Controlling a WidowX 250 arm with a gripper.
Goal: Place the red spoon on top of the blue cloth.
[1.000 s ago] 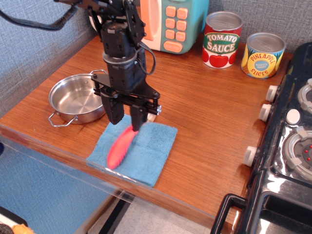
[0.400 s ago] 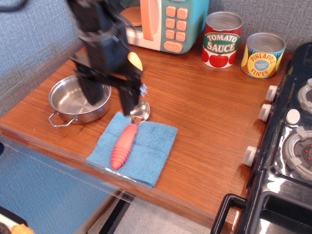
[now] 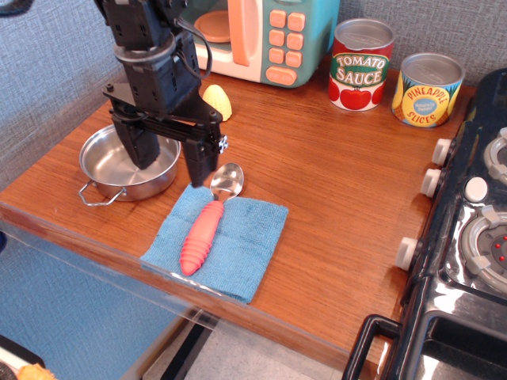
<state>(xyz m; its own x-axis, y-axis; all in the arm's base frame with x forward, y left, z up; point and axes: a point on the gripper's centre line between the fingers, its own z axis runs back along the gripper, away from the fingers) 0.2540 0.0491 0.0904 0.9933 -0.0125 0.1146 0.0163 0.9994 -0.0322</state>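
Note:
The red spoon (image 3: 204, 229) lies on the blue cloth (image 3: 242, 245) near the table's front edge. Its ribbed red-pink handle rests on the cloth's left half and its silver bowl (image 3: 227, 180) pokes past the cloth's far edge onto the wood. My gripper (image 3: 168, 162) hangs open and empty above the left far corner of the cloth, between the spoon's bowl and the steel pot. Its two black fingers (image 3: 198, 162) are spread wide apart and touch nothing.
A small steel pot (image 3: 127, 162) stands left of the cloth, partly behind the gripper. A yellow toy piece (image 3: 217, 100) lies behind the arm. A toy microwave (image 3: 269, 36), a tomato sauce can (image 3: 360, 65) and a pineapple can (image 3: 428, 89) stand at the back. A black toy stove (image 3: 467, 237) is at the right.
My gripper let go of the spoon's handle, opened, rose and moved back-left toward the pot. The spoon now lies flat on the cloth.

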